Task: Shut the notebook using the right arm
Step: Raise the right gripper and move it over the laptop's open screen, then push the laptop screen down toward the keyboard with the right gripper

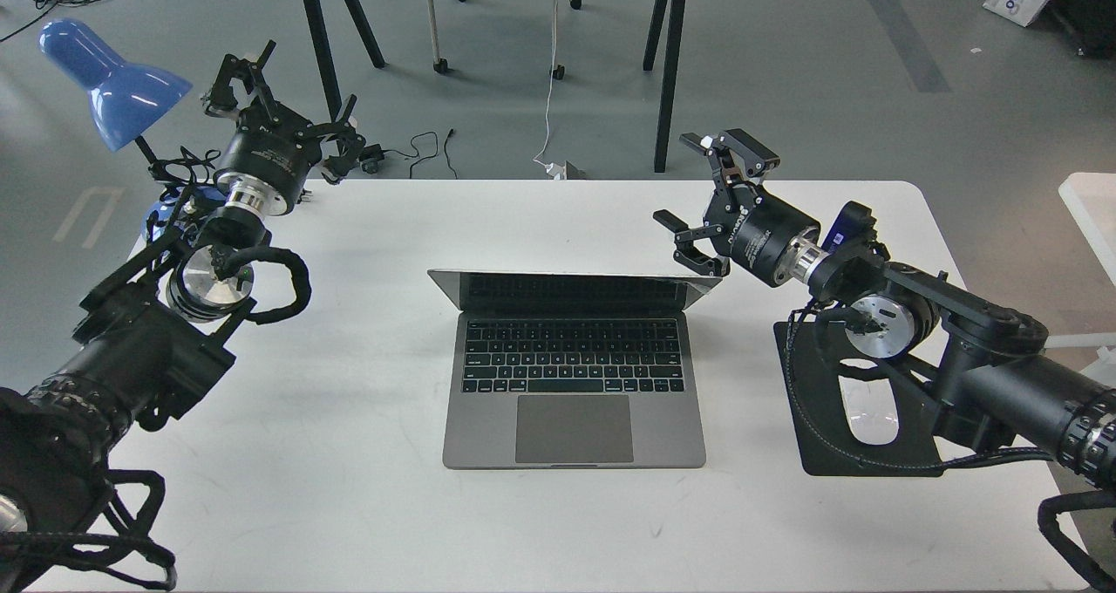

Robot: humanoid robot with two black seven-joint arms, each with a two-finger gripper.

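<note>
The laptop [573, 375] sits open at the table's [349, 506] centre. The right gripper [706, 196], jaws wide and empty, hovers beside the lid's right corner. Pushing off-centre could twist the lid or skid the laptop.

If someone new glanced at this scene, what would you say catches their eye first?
Probably the open notebook at the middle of the white table, its keyboard in plain sight. Next, the right arm's gripper, jaws spread wide beside the lid's right corner. Then the blue lamp at the far left.
</note>
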